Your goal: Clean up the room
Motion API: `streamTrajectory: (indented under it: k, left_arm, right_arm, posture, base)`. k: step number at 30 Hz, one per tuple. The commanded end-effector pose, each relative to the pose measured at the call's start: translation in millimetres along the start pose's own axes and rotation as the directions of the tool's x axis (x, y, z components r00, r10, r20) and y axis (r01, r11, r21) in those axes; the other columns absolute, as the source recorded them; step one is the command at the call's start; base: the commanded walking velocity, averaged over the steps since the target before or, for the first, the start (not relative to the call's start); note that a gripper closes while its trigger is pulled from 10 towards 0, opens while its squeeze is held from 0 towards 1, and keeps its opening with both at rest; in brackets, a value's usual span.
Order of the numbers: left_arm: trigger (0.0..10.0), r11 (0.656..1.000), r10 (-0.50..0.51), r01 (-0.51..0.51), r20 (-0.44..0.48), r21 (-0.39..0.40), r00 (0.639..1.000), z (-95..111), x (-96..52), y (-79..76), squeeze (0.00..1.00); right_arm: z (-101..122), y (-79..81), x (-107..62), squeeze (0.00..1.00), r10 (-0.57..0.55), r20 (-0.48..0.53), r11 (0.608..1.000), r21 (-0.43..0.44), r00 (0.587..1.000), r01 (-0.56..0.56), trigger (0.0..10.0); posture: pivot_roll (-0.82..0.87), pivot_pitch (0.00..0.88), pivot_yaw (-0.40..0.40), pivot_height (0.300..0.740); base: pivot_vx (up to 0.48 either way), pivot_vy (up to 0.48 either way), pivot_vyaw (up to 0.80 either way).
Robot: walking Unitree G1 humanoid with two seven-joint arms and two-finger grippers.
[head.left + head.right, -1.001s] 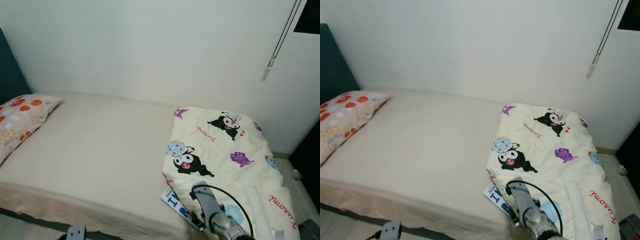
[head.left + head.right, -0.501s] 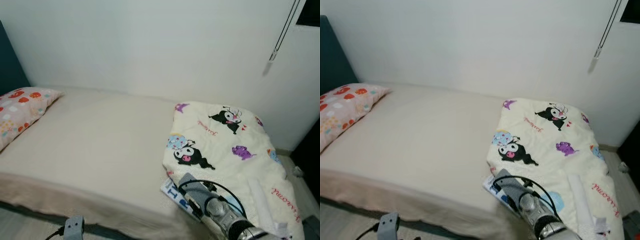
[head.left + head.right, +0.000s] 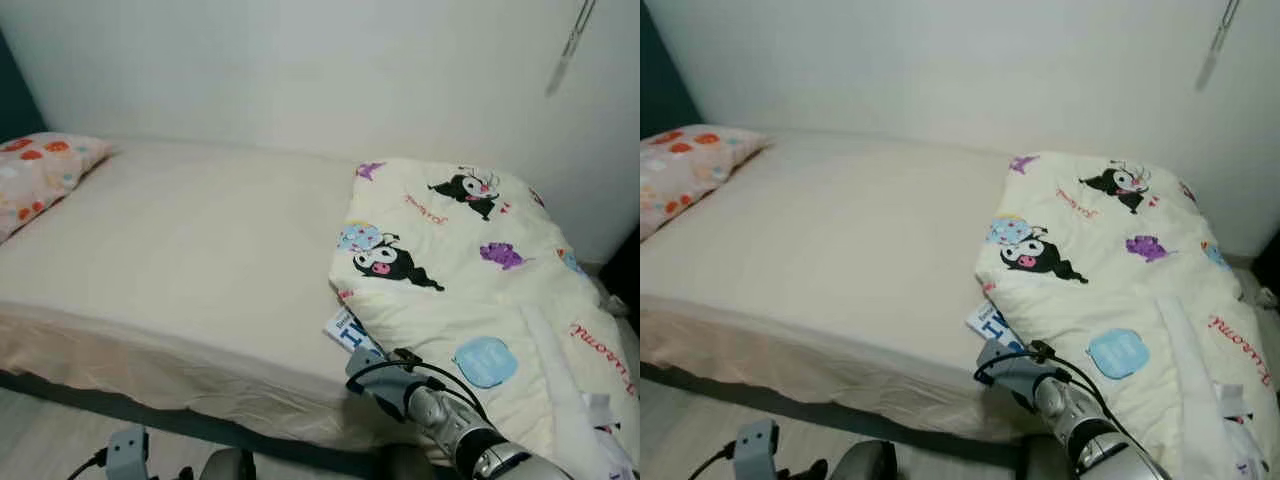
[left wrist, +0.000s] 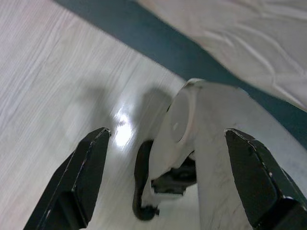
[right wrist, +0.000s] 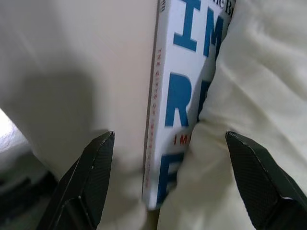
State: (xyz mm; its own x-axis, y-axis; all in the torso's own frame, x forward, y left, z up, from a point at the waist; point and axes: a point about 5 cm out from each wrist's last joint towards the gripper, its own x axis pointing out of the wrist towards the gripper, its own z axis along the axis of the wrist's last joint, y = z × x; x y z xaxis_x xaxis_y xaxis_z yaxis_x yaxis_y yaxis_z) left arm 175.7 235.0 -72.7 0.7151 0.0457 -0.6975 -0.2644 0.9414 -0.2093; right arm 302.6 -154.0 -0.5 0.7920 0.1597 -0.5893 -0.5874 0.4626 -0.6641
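Right wrist view: one book.

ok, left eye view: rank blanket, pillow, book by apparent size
1. Blanket, the largest by far.
2. Pillow, cut off by the frame edge.
3. Book, mostly hidden under the blanket, so its true size is unclear.

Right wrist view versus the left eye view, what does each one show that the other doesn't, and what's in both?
The right wrist view alone gives a close look at the book's spine and big blue cover letters, framed by the right gripper's open black fingers.

The left eye view alone takes in the whole bed, the patterned pillow at its far left, the white wall and the cartoon print on the blanket.

Both show the book lying on the sheet, partly tucked under the cream blanket.
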Motion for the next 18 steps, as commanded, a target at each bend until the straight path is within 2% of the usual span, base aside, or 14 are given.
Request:
streamTrajectory:
  k: [1, 7, 11, 18]
  left_arm:
    - [10.0, 1.0, 0.003, -0.003, 0.029, 0.006, 1.0, 7, -1.0, 6.5, 0.0]
    - [10.0, 1.0, -0.006, 0.005, 0.07, 0.015, 0.998, 12, -4.6, 15.0, 0.0]
    - [10.0, 1.0, -0.008, 0.007, 0.074, 0.017, 0.997, 7, -8.7, 19.4, 0.0]
    - [10.0, 1.0, 0.003, -0.004, 0.053, 0.022, 0.999, -7, -18.1, 29.3, 0.0]
  right_arm:
    - [14, -8.7, 2.6, 0.0, -0.027, 0.056, 0.999, -0.02, 0.998, 0.028, 10.0]
    - [37, -23.4, 5.3, 0.0, -0.077, 0.155, 0.996, -0.038, 0.985, 0.084, 10.0]
    - [53, -38.4, 6.0, 0.0, -0.113, 0.21, 0.993, -0.001, 0.971, 0.116, 10.0]
    - [47, -42.4, 6.7, 0.0, -0.13, 0.16, 0.991, -0.012, 0.979, 0.134, 10.0]
  posture:
    - [0.08, 0.082, -0.026, 0.533]
    - [0.11, 0.121, -0.021, 0.518]
    - [0.13, 0.146, -0.02, 0.518]
    - [0.14, 0.18, -0.017, 0.518]
  base:
    - [0.0, 0.0, 0.0]
    - [0.0, 0.0, 0.0]
    - [0.0, 0.0, 0.0]
    - [0.0, 0.0, 0.0]
